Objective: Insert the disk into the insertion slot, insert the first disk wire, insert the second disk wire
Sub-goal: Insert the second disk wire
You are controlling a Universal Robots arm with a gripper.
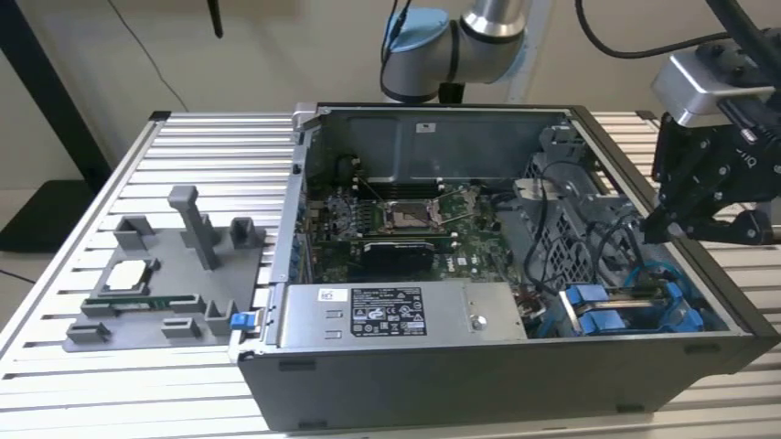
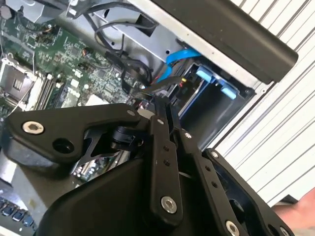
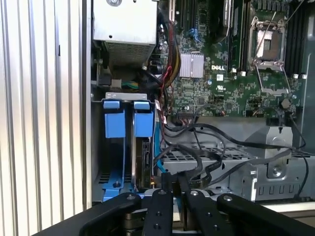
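The disk [image 3: 143,160] already sat edge-on in the insertion slot [image 3: 113,162] — rigid, fragile, best held by its carrier frame — while the gripper [image 3: 172,183], fingers nearly together, pinched a limp wire above it.

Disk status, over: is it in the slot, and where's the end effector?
Disk seated in insertion slot. End effector close beside it, among black cables.

Black cables [image 3: 197,162] loop over the perforated cage beside the blue-latched drive bay [image 3: 125,147], crowding that corner of the open computer case [image 1: 513,384], while the slatted table [image 1: 134,402] around it offers free room.
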